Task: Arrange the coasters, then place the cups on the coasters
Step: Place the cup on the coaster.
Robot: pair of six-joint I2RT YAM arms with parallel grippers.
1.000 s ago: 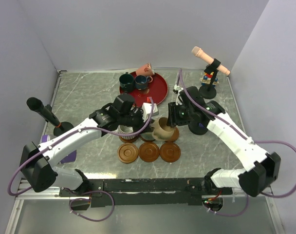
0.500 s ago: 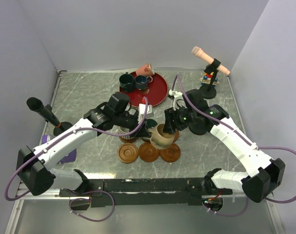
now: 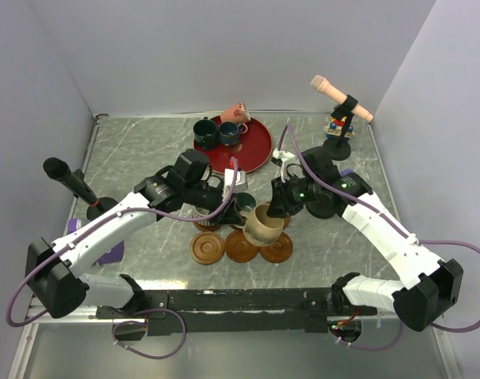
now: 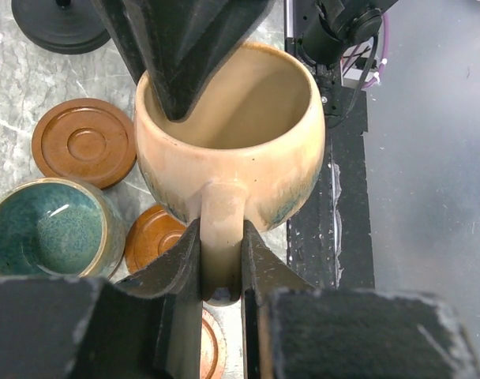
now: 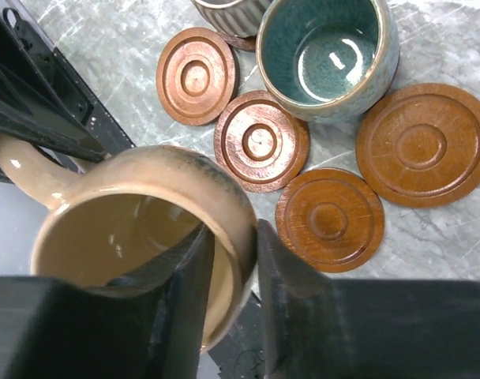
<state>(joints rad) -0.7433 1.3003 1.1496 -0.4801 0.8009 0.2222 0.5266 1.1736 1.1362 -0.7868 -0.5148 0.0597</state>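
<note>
A beige cup (image 3: 264, 227) hangs tilted above the front row of coasters (image 3: 241, 245), held from both sides. My left gripper (image 4: 222, 260) is shut on its handle, and my right gripper (image 5: 232, 260) is shut on its rim, one finger inside and one outside. On a coaster just behind stands the teal cup (image 5: 327, 55), with the grey ribbed cup (image 5: 228, 12) beside it. Several bare coasters (image 5: 261, 140) lie beneath. The dark green cup (image 3: 205, 132) and dark blue cup (image 3: 230, 133) stand on the red plate (image 3: 256, 150); the pink cup (image 3: 235, 113) lies tipped at its back.
A black microphone (image 3: 66, 178) on its round base (image 3: 102, 207) stands at the left. At the back right a peach microphone (image 3: 341, 99) rises from its stand. The black rail (image 3: 240, 300) runs along the near edge.
The beige cup has come nearer and slightly higher, over the front coasters. My right gripper closed on its rim. The left gripper kept hold of the handle.
</note>
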